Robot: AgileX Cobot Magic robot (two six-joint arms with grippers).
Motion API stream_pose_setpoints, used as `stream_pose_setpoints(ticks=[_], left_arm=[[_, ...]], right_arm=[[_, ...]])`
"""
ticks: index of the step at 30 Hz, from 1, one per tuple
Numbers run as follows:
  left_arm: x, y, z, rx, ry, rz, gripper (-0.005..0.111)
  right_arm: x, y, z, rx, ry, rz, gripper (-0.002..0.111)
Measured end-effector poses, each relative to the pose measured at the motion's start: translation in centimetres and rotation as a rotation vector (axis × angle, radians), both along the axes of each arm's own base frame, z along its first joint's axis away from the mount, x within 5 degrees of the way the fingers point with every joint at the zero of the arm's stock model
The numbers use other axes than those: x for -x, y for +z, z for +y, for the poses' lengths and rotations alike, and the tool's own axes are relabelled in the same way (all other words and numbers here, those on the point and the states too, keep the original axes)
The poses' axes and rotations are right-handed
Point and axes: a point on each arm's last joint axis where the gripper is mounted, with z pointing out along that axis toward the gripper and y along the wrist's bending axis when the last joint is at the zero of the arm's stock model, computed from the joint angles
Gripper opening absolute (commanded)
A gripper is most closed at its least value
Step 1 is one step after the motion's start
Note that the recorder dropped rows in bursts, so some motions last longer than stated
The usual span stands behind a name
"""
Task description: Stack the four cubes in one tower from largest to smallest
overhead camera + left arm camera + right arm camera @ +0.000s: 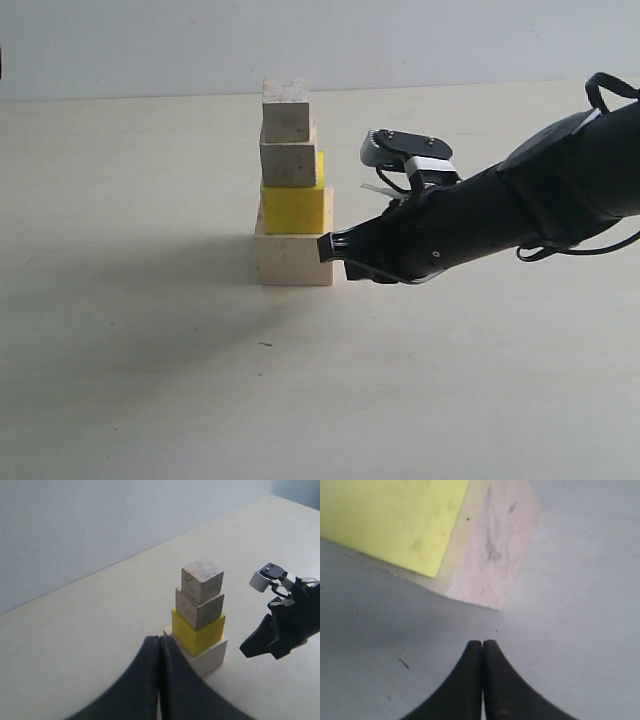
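The four cubes stand as one tower on the table. The largest pale cube (290, 262) is at the bottom, with the yellow cube (292, 208) on it, then the medium pale cube (288, 162) and the smallest pale cube (285, 106) on top. My right gripper (325, 247) is shut and empty, its tips low beside the largest cube (495, 555), a short gap away. In the left wrist view my left gripper (160, 639) is shut and empty, hanging in front of the tower's base (210, 661). The left gripper is out of the exterior view.
The pale table (130, 380) stretches round the tower, and a light wall (150, 40) rises behind it. The right arm (520, 210) reaches in from the right edge, low over the table.
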Motion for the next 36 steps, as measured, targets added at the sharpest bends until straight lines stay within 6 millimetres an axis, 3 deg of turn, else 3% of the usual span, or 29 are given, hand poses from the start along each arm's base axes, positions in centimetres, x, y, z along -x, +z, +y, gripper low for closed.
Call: stream_pose_setpoints(ticks=[21,29,36], left_arm=[[0.0,0.0,0.0,0.007,-0.001,0.004,0.0],[0.0,0.0,0.0,0.007,-0.001,0.004,0.0],[0.0,0.0,0.0,0.007,-0.001,0.004,0.0]], right_arm=[[-0.1,0.4,0.6,-0.071,0.032,-0.035,0.0],[-0.5,-1.6,1.1,-0.074,0.039,0.03,0.0],[-1.0,-1.9,1.1,-0.062,0.008,0.021,0.0]])
